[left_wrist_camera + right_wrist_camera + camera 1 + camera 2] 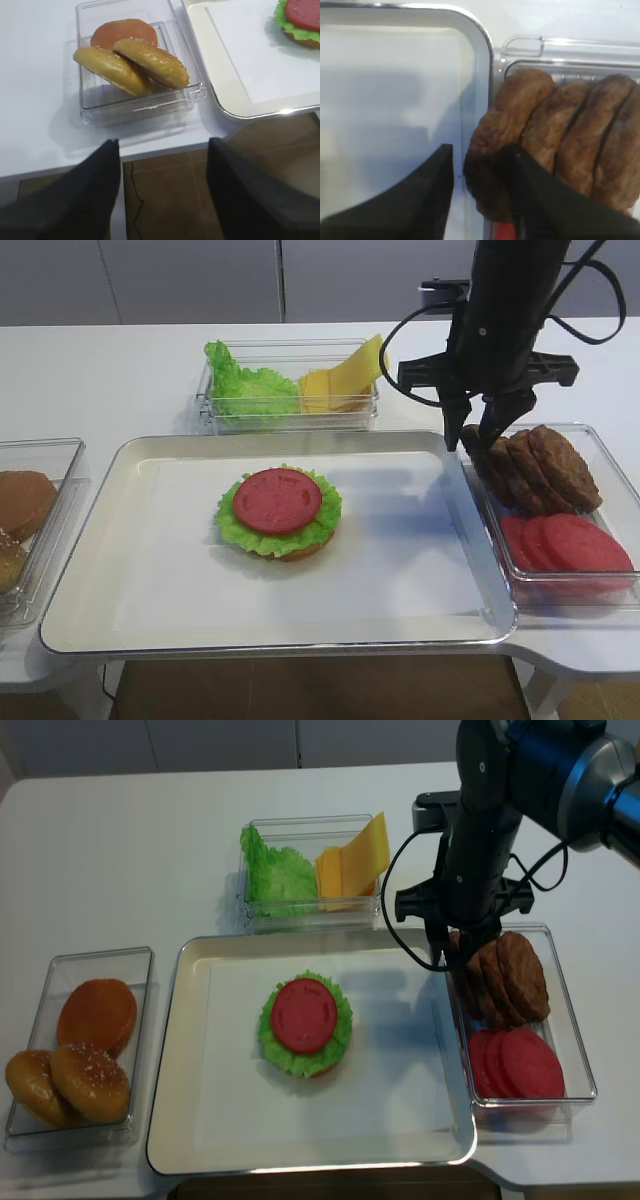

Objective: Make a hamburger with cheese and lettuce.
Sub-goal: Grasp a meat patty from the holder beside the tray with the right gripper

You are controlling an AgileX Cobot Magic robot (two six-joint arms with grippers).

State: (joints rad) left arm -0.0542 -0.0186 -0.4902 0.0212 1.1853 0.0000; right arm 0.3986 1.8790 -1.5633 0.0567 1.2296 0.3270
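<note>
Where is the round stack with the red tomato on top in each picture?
Exterior high: the layered hamburger stack of bun, green lettuce and red tomato sits mid-tray.
Right wrist: not in it.
Left wrist: top right corner, cut off by the edge.
Exterior high (realsense): centre of the tray.
Shared landmark: the silver metal tray, whose rim shows in every view.

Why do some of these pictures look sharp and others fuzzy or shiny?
Right wrist view: the patties and the black fingers sit so near the lens that they blur. Left wrist view: the buns are crisp, with glare on the tray rim. Exterior high view: the arm casts a soft shadow across the tray.
</note>
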